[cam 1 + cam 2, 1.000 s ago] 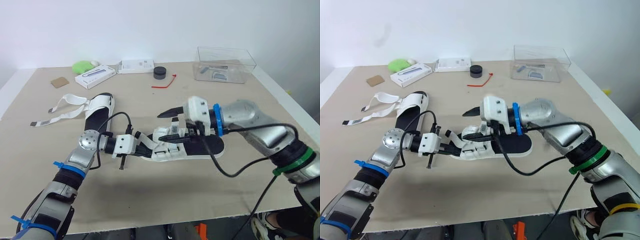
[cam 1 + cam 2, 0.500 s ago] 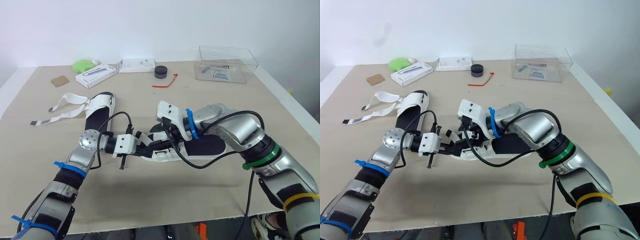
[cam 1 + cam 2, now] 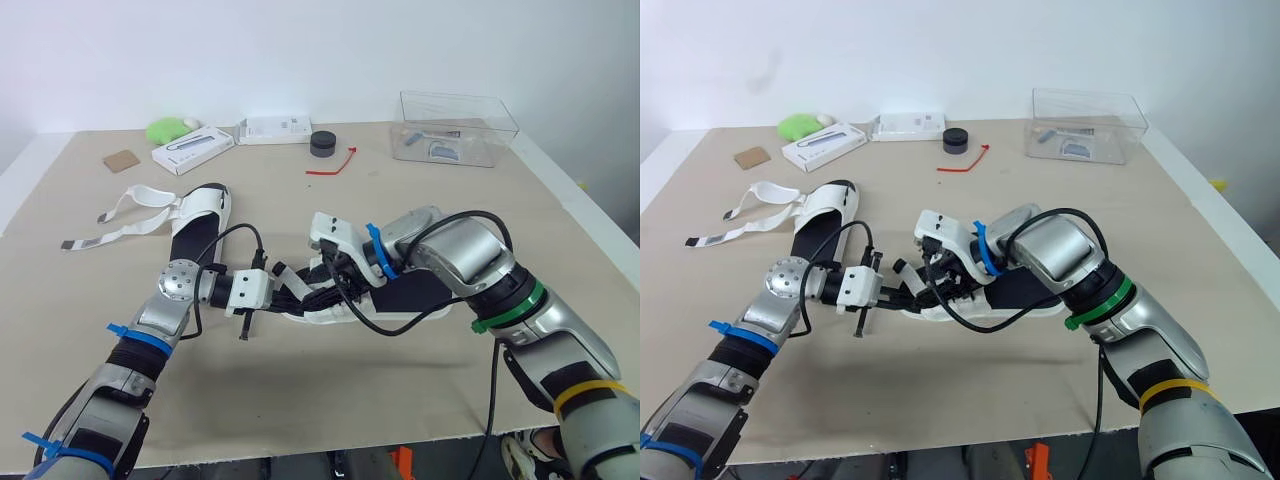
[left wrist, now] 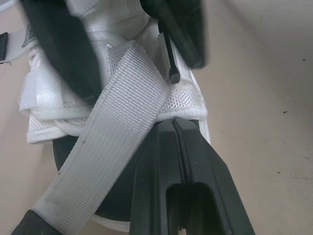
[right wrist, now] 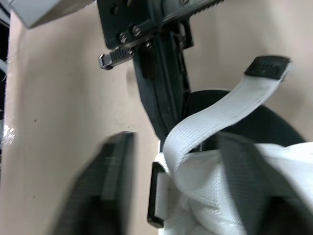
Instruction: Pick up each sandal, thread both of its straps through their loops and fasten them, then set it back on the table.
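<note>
1. Centrally on the table [image 3: 420, 390] lies one sandal [image 3: 405, 298], with a strap [image 4: 117, 127] still loose. The left gripper [image 3: 298, 296] is pinched shut on its nine o'clock end.
2. The right gripper [image 3: 335, 282] is about half open astride the straps, gripping nothing.
3. The second sandal [image 3: 195, 228], at ten o'clock, lies unfastened, so most of the work remains.

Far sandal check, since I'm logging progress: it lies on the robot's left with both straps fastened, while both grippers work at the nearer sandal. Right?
Not quite. On the far sandal the straps are unfastened, trailing loose over the table, as the left eye view shows. The left gripper and right gripper are at the nearer sandal.
</note>
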